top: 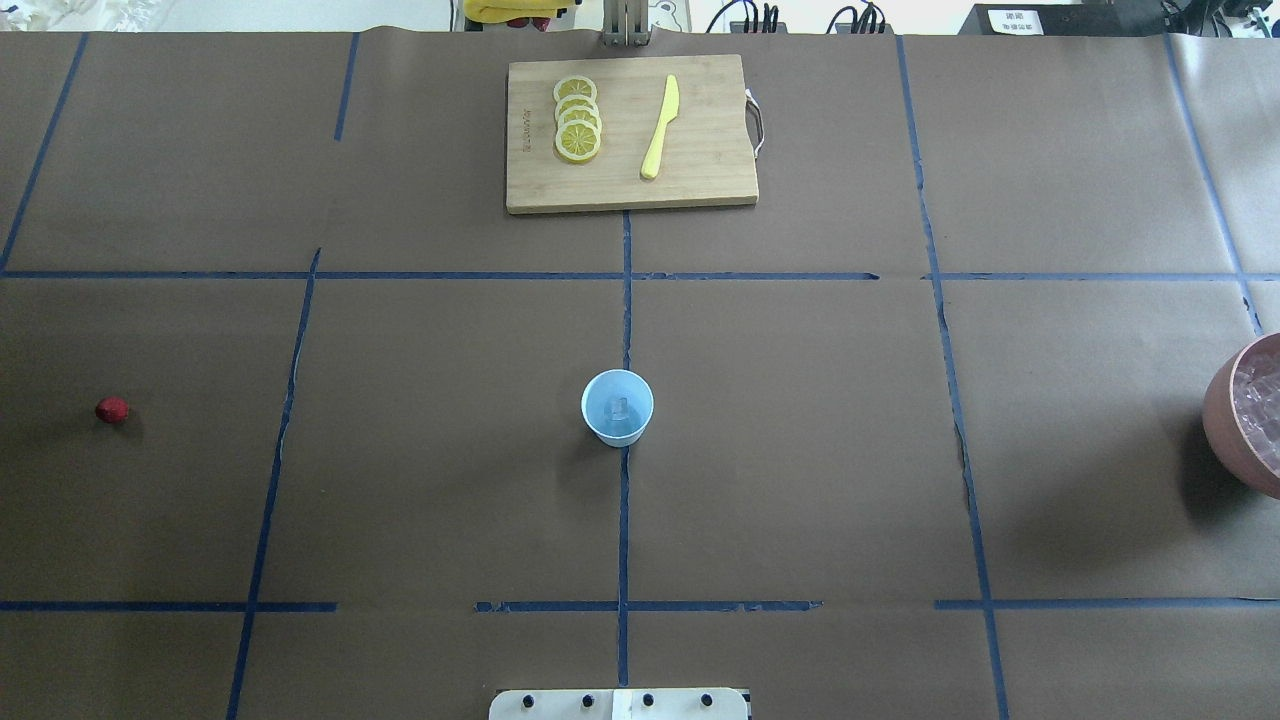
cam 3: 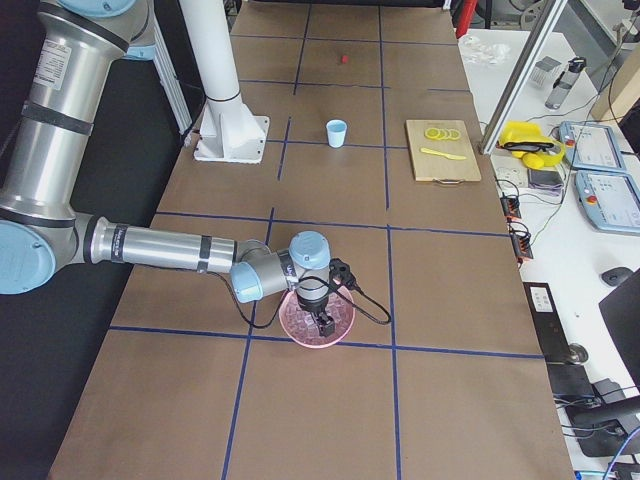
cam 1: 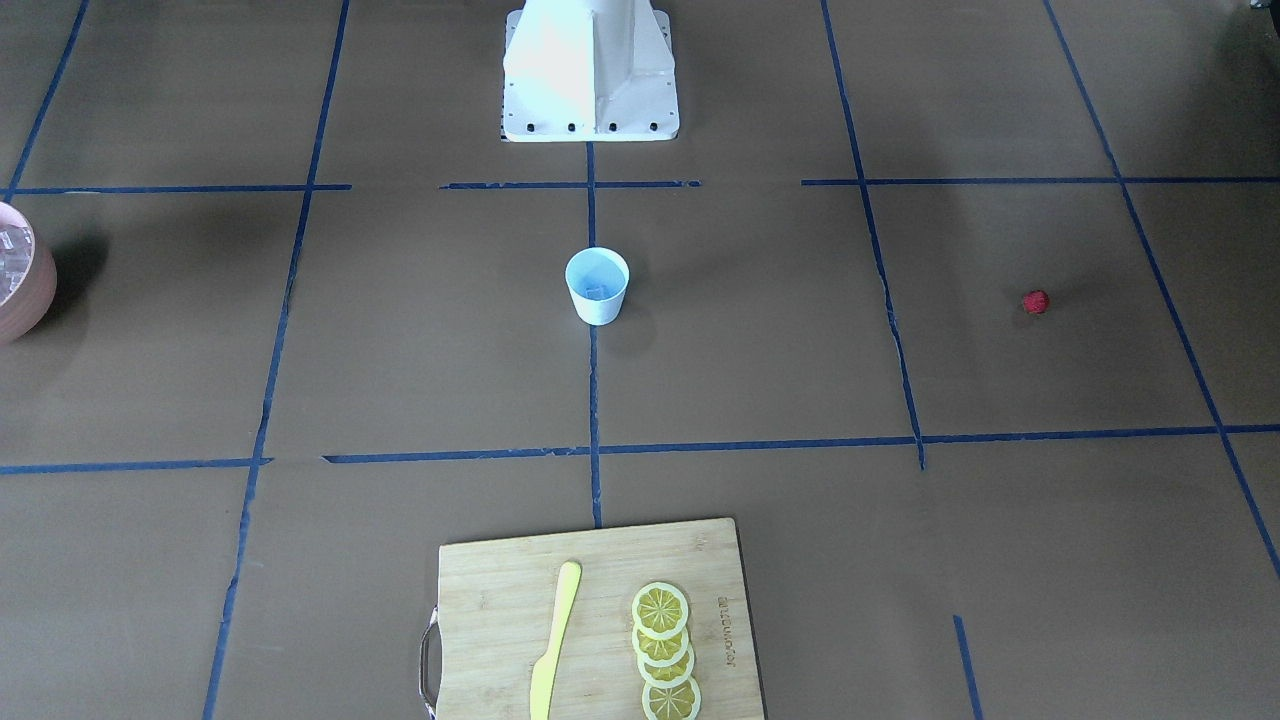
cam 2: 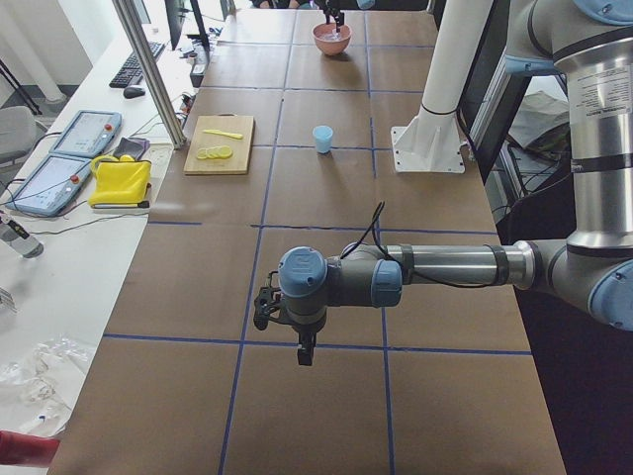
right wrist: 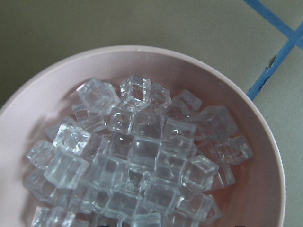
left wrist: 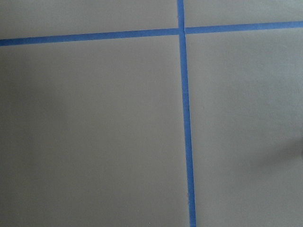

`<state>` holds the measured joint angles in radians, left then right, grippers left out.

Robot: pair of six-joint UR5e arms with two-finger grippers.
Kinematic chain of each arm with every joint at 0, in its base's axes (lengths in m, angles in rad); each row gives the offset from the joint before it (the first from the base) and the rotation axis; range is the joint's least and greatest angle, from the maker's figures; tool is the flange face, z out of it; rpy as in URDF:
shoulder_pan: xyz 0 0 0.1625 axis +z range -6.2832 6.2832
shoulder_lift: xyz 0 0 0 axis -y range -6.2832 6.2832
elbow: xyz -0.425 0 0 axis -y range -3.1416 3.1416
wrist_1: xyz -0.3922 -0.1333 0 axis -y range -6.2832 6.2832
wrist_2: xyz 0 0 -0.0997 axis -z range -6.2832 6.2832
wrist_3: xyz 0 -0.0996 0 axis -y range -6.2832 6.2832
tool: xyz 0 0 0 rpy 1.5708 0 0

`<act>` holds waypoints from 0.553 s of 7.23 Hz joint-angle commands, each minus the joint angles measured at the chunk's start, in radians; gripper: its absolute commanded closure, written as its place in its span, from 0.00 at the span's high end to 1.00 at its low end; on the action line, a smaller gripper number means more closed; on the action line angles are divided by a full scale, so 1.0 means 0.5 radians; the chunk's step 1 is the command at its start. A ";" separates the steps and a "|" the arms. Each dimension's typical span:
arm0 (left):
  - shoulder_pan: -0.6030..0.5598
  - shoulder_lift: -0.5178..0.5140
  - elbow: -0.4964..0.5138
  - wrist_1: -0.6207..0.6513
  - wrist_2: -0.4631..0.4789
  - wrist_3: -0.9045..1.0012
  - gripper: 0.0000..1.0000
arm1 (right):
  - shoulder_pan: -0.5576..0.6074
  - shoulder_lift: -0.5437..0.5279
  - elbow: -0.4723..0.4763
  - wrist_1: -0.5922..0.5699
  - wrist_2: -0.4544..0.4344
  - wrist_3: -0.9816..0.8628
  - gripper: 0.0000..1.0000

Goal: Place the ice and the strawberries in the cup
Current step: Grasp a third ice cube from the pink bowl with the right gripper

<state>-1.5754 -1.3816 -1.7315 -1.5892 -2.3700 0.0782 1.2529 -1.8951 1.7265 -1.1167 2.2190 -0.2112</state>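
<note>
The pale-blue cup (top: 617, 407) (cam 1: 597, 285) stands at the table's middle on a blue tape line, and a clear cube seems to lie inside it. Ice (right wrist: 137, 156) fills a pinkish bowl (right wrist: 258, 118) (top: 1228, 420) at the table's right end. The strawberry (top: 112, 409) (cam 1: 1035, 301) lies alone toward the left end. My right gripper (cam 3: 324, 325) hangs just over the ice in the bowl (cam 3: 300, 335). My left gripper (cam 2: 306, 354) points down over bare table beyond the strawberry. For both I cannot tell whether they are open or shut. No fingers show in either wrist view.
A wooden cutting board (top: 700, 170) with several lemon slices (top: 577, 118) and a yellow knife (top: 660, 127) lies at the far middle edge. The white robot base (cam 1: 590, 70) stands in front of the cup. Blue tape lines (left wrist: 185, 123) cross the brown table.
</note>
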 commanded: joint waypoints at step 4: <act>0.000 -0.001 -0.001 0.000 0.000 0.000 1.00 | -0.015 -0.045 -0.002 -0.018 0.084 0.063 0.82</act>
<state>-1.5754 -1.3821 -1.7319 -1.5892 -2.3700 0.0782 1.2494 -1.9131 1.7244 -1.1252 2.2552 -0.1803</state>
